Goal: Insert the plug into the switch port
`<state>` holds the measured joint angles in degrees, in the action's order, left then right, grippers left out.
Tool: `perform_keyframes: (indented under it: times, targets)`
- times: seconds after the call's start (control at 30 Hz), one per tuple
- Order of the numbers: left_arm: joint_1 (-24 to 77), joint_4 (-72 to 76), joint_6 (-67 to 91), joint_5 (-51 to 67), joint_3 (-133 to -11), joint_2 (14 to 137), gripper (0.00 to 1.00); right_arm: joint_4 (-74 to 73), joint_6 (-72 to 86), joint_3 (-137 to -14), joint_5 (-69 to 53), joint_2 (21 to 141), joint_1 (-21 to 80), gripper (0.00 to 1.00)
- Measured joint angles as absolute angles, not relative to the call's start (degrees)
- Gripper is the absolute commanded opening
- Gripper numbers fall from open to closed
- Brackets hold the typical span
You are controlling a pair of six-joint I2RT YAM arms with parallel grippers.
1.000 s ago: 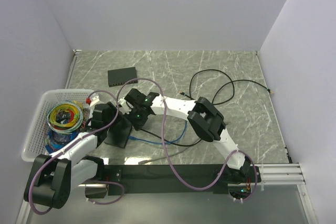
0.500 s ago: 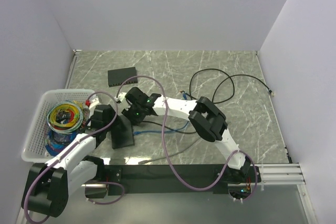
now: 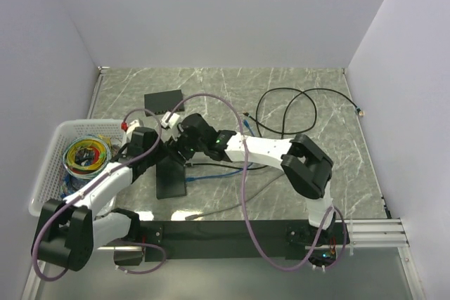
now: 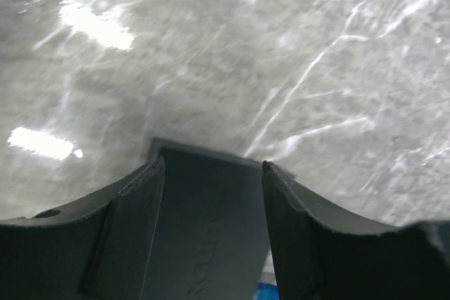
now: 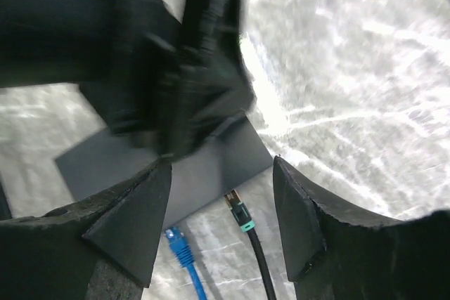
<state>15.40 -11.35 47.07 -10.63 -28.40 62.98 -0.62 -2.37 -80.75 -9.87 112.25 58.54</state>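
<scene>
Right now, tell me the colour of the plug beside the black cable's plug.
Blue plug, clearest in the right wrist view.

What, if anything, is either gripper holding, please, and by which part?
The left gripper holds the switch across its sides; the right gripper is open, holding nothing.

Plain pale walls [image 3: 232, 12] enclose a grey marble-patterned table [image 3: 316, 166].

Bright even light; glare on the marble table [image 4: 91, 26], wrist views blurred.
</scene>
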Motion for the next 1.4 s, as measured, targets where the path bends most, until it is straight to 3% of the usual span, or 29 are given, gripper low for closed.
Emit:
perform_keyframes:
  times: [0.3,0.5,0.7,0.97,1.4]
  targets:
    - [15.4,-8.1,47.0,-8.7,-29.9,66.3,0.62,1.0,1.0,-74.8,-6.5,106.4,58.6,0.67]
    - [15.4,-7.2,45.9,-7.5,-30.1,63.2,0.63,-0.5,4.8,-61.8,-5.2,92.2,60.5,0.66]
    - [15.4,-8.2,45.5,-7.8,-32.8,57.5,0.63,-5.5,7.8,-56.5,-3.6,83.1,67.9,0.66]
    - [15.4,-12.9,45.8,-7.6,-34.7,49.6,0.64,-12.1,9.8,-54.8,2.3,88.3,80.4,0.65]
    - [15.4,-24.8,45.7,-10.1,-40.9,36.1,0.69,-15.3,10.5,-59.1,8.9,101.1,82.4,0.63]
